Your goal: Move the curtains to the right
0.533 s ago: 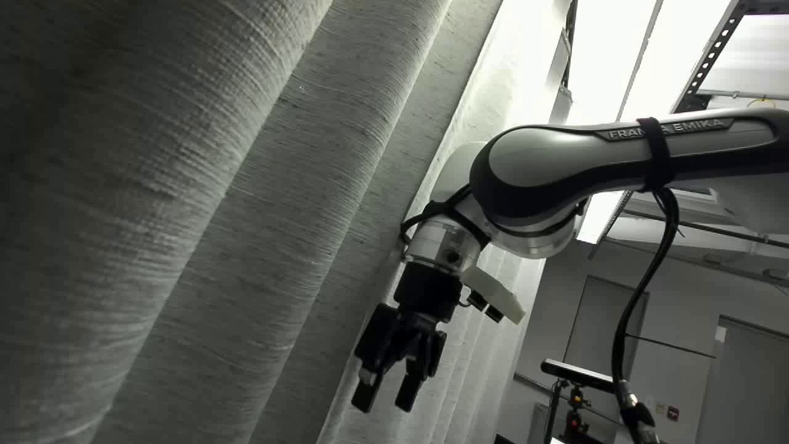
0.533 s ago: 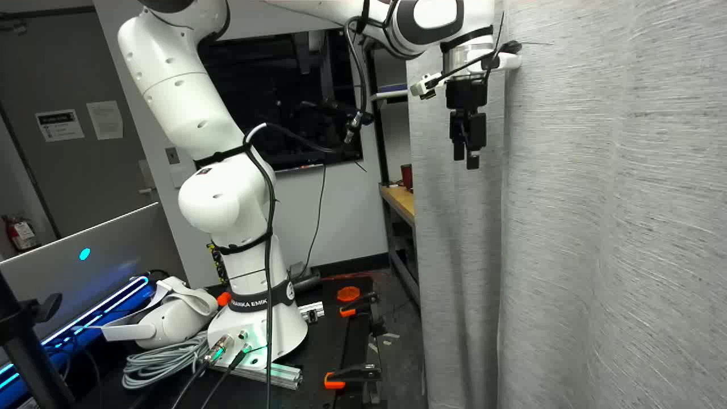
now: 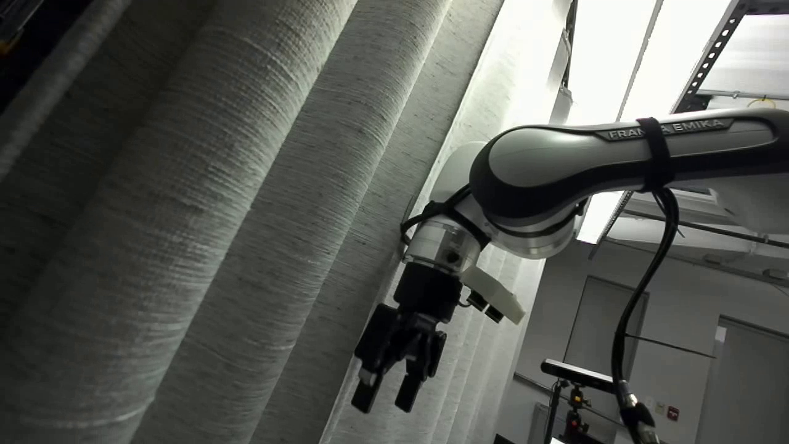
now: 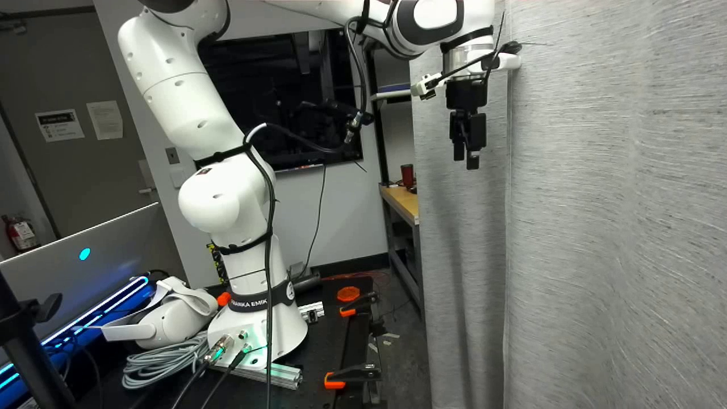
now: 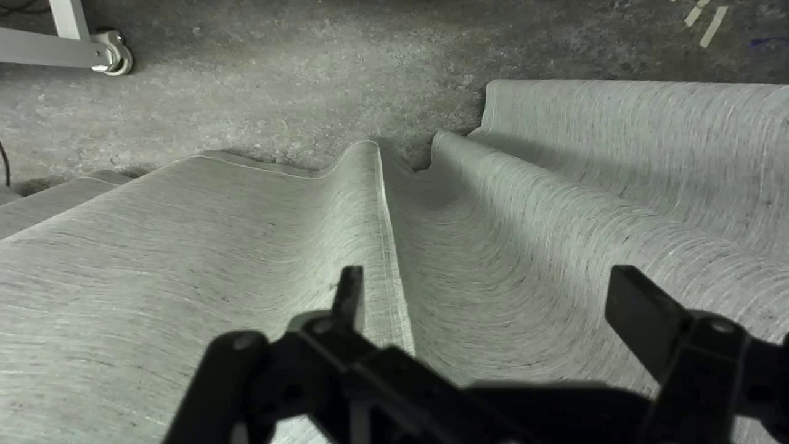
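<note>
Loads of curtains [image 4: 602, 238] filled the right part of an exterior view, pale grey and hanging in long vertical folds. In both exterior views the gripper [image 3: 387, 394] pointed down just beside them, jaws spread well apart from each other, though honestly I couldn't tell if it touched the cloth anywhere. Wrist view had a stitched curtain edge showing in the gap between the two jaws, with the bottom hem right near the grey floor [image 5: 370, 61] and a caster wheel [image 5: 115, 54] off in the corner. The arm [image 4: 193, 108] itself was mounted on a black surface [image 4: 326, 341], with a laptop [image 4: 113, 250], a white headset [image 4: 176, 318] and a coil of grey cable [image 4: 162, 363] off to one side, plus orange-tipped clamps [image 4: 363, 373] along the edge. Further back, a red cup [image 4: 407, 176] stood on a wooden surface [image 4: 402, 201], which was partly hidden by the curtains.
</note>
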Robot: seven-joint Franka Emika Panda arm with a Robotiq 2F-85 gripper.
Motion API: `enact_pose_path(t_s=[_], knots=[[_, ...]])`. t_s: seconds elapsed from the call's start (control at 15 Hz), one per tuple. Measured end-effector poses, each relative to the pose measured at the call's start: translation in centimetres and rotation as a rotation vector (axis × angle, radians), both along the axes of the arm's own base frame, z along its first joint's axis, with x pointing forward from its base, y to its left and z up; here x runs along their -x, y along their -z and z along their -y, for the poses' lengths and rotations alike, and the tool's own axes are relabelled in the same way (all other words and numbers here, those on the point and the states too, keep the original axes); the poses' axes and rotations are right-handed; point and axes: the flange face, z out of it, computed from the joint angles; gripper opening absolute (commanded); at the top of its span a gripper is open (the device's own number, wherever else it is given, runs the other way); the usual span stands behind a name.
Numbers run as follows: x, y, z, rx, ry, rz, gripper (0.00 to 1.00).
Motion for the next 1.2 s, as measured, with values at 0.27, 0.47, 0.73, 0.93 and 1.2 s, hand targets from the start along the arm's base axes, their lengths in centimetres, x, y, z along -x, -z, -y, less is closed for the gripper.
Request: enact_pose_path(t_s=[0.27,0.47,0.73,0.93,1.2], knots=[[0.0,0.0,0.0,0.000,0.000,0.000,1.00],[0.0,0.0,0.0,0.002,-0.002,0.000,1.00],[0.2,0.2,-1.6,0.028,-0.058,0.003,1.00],[0.7,0.6,-4.9,0.067,-0.152,0.013,1.00],[1.9,1.7,-10.0,0.102,-0.289,0.030,1.00]])
